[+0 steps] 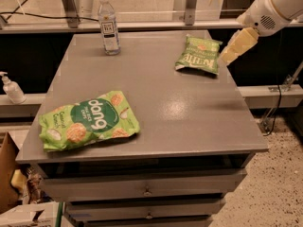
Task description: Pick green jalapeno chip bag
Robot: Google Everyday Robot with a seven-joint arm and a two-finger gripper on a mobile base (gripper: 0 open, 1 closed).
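Because the chip bag [198, 55] lies flat at the far right corner of the table [189, 122], we hold the gripper [239, 45] raised just beside its right edge, ready to descend; whether the gripper is spread, we cannot tell.

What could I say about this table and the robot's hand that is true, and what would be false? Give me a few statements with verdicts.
1. The water bottle stands upright near the far edge of the table. True.
2. The big dang bag lies flat near the front left corner. True.
3. The gripper has lifted the green jalapeno chip bag off the table. False: the bag lies on the table, and the gripper hangs just to its right.
4. The two bags touch. False: they lie well apart, near opposite corners.
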